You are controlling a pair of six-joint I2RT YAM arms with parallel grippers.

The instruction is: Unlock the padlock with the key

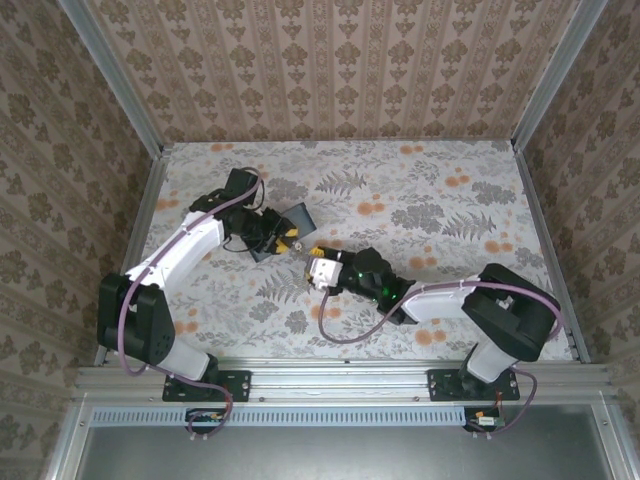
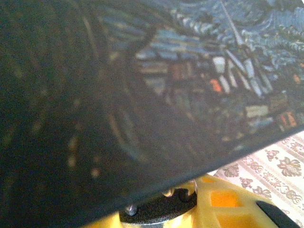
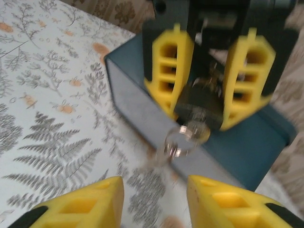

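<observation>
My left gripper (image 3: 198, 118) has its yellow fingers (image 3: 167, 71) shut on a small dark grey metal body, the padlock (image 3: 202, 102). It holds this against the front of a dark blue block (image 3: 247, 152) with a swirl print (image 2: 213, 71). A silver key ring (image 3: 185, 137) hangs blurred from the padlock's lower end, and I cannot make out the key's blade. My right gripper (image 3: 154, 199) is open just short of the ring, with nothing between its fingertips. In the top view the left gripper (image 1: 289, 240) and the right gripper (image 1: 313, 254) meet beside the block (image 1: 298, 213).
The tabletop (image 1: 450, 200) has a grey fern and orange flower print. Patterned walls close it in at the back and on both sides. The right arm (image 1: 440, 298) lies low across the near right part.
</observation>
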